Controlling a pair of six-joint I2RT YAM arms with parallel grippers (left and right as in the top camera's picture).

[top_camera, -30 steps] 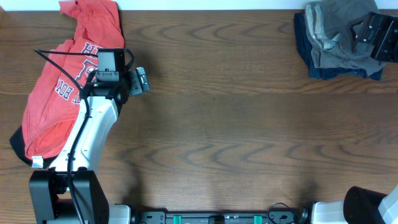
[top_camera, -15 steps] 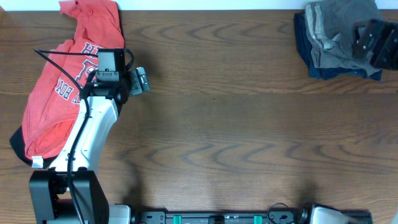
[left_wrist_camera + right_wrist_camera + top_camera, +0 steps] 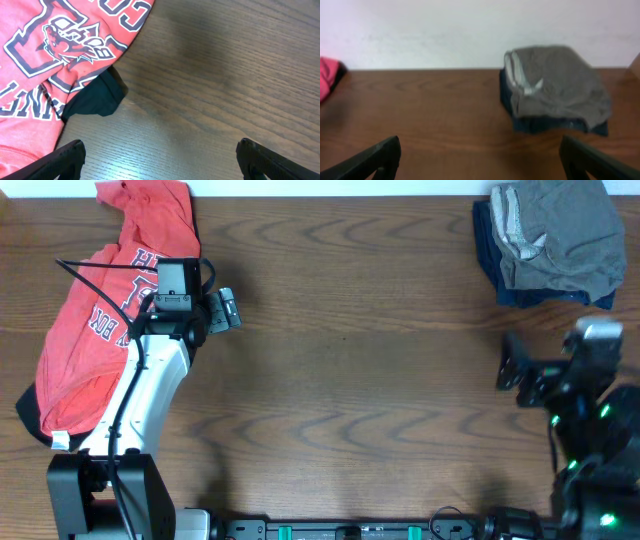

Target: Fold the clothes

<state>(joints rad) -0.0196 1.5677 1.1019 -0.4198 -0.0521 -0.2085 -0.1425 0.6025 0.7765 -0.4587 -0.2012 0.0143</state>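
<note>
A red-orange T-shirt [image 3: 95,330] with white lettering lies crumpled at the table's left; the left wrist view shows its print [image 3: 50,45] and a dark bit of cloth [image 3: 97,100] poking out from under its hem. My left gripper [image 3: 228,308] [image 3: 160,162] hangs open just right of the shirt, holding nothing. Folded grey-olive shorts [image 3: 560,230] [image 3: 560,82] rest on a dark navy garment [image 3: 486,242] [image 3: 540,125] at the far right corner. My right gripper [image 3: 518,370] [image 3: 480,157] is open over bare wood in front of that pile, apart from it.
The wooden table [image 3: 350,380] stretches between the two heaps. A white wall [image 3: 470,30] runs along the far edge, right behind the pile. The red shirt's tip [image 3: 327,75] shows at the far left of the right wrist view.
My right arm has pulled back from over the shorts pile toward the table's front, leaving the pile uncovered. The left arm and the red shirt are where they were.
</note>
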